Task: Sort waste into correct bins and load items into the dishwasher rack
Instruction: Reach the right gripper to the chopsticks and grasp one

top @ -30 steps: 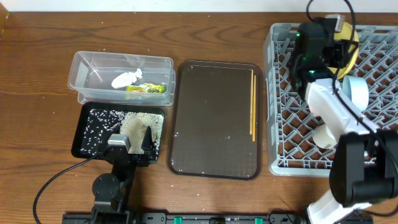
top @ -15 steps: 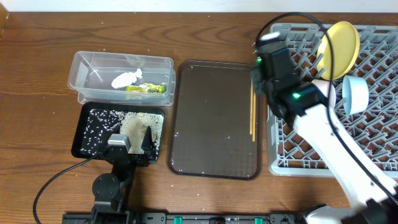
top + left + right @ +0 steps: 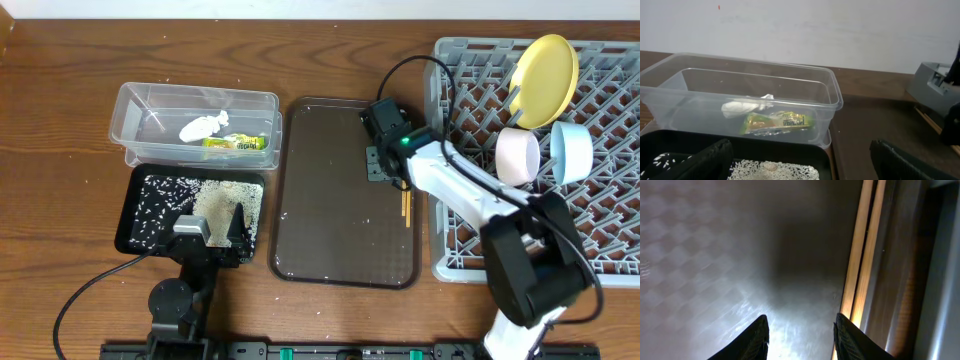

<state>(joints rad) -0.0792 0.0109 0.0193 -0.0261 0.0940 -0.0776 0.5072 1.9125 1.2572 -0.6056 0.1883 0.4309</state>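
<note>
The wooden chopsticks lie along the right edge of the dark brown tray. My right gripper is open and empty, low over the tray just left of them. The yellow plate, pale pink bowl and light blue bowl stand in the grey rack. The clear tub holds the tissue and wrapper. The black tray holds rice. My left gripper is open over it.
The rack's left wall rises right beside the chopsticks. The right arm's cable loops over the rack's left edge. Brown wooden table lies all around.
My right arm has swung from the yellow plate in the rack leftward and down onto the brown tray beside the chopsticks. The left arm has not moved.
</note>
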